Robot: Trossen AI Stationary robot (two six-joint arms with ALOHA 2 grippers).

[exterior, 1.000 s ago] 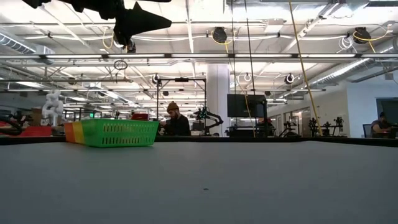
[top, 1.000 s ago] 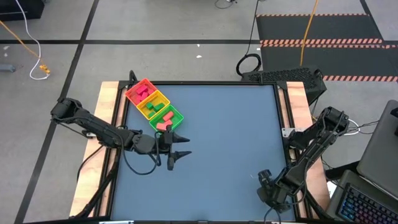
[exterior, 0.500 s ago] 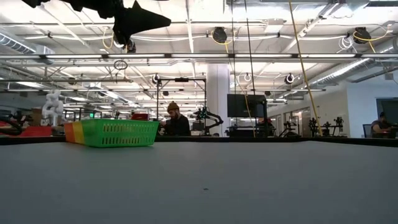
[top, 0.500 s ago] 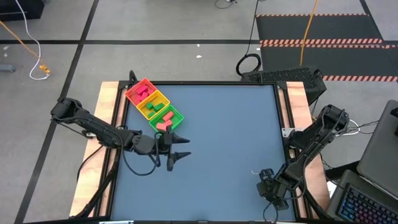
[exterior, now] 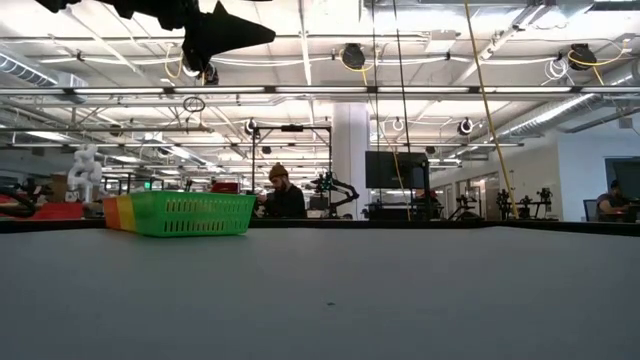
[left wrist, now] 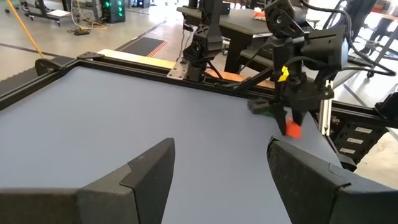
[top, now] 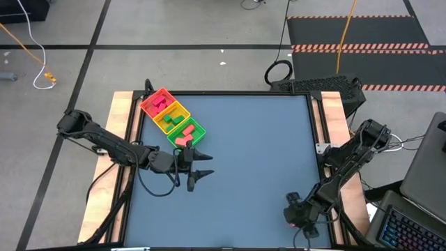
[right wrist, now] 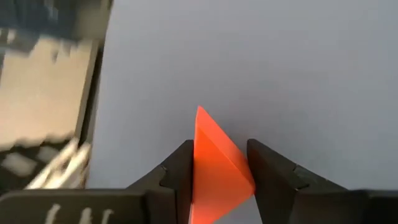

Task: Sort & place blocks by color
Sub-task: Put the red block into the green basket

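Observation:
The red-yellow-green tray (top: 173,120) sits by the table's far-left corner. It holds pink-red blocks (top: 159,102) in the red part and green blocks (top: 188,130) in the yellow part. A pink-red one (top: 183,141) is at the green end. My right gripper (top: 291,217) is near the table's near-right corner, shut on a red wedge block (right wrist: 217,163). My left gripper (top: 208,164) hangs open just near of the tray, high above the table (exterior: 225,30). A small dark green piece (left wrist: 258,106) lies beside the right gripper (left wrist: 297,106). My right gripper pinches the red wedge by its two flat sides (right wrist: 200,163) between both fingers. The fingers point down at the table from above. The wedge's thin edge (right wrist: 200,112) sticks out past the fingertips, and the block (left wrist: 292,128) hangs below the fingers, apparently clear of the table.
Blue tabletop (top: 258,153) spreads wide between the two arms. Black rails and wooden strips (top: 333,115) frame the table. In the low view the tray's green mesh wall (exterior: 190,213) stands at left; people sit at desks in the room behind.
My right gripper, shut on the red wedge, has barely moved and is still near the near-right corner. The left arm and the tray have kept still.

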